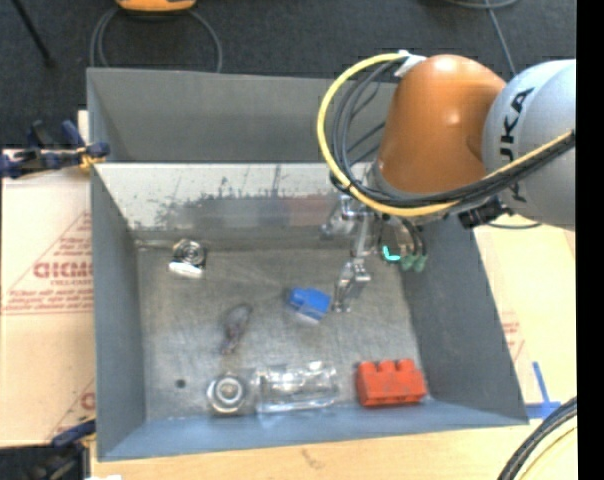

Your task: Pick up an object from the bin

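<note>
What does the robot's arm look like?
The arm is rounded and pale grey with black KUKA letters. A shiny orange dome covers its wrist. Yellow and black cables loop around it, and the gripper below is silvery metal.

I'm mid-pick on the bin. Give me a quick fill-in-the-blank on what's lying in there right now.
1. The small plastic piece just left of the gripper, near the middle of the grey metal bin, is coloured ____.
2. The red-orange studded brick lies by the front wall, toward the view's ____ side.
3. The round silver metal ring, the clear plastic packet and the brick line the front wall; the middle one is the ____.

Missing words: blue; right; packet.
</note>
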`<state>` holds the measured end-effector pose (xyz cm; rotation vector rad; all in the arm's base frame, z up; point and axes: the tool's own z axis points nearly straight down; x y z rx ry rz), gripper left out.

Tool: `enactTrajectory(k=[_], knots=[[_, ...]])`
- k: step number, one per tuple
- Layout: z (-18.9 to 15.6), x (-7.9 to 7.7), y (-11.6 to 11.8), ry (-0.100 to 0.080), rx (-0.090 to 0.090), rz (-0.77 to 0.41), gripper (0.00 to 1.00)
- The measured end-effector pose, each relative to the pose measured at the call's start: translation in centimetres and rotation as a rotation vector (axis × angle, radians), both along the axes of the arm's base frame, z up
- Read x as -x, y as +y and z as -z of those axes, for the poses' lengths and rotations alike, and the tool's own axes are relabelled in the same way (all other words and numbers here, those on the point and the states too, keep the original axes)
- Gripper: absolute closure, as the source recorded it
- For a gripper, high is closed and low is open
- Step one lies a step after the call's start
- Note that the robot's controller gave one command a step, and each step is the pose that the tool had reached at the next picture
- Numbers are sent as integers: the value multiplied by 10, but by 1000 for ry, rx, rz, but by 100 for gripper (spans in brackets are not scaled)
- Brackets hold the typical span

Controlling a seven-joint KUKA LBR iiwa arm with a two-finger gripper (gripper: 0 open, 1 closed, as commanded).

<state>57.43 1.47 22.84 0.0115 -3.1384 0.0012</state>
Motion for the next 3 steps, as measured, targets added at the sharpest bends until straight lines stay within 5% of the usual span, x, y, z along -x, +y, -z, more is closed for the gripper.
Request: enactTrajectory(k=[1, 2, 3], knots=[[150, -35, -4, -1, 0, -15, 0], [144, -37, -4, -8, 0, -14, 100], [13, -14, 8, -15, 0, -204, 100]])
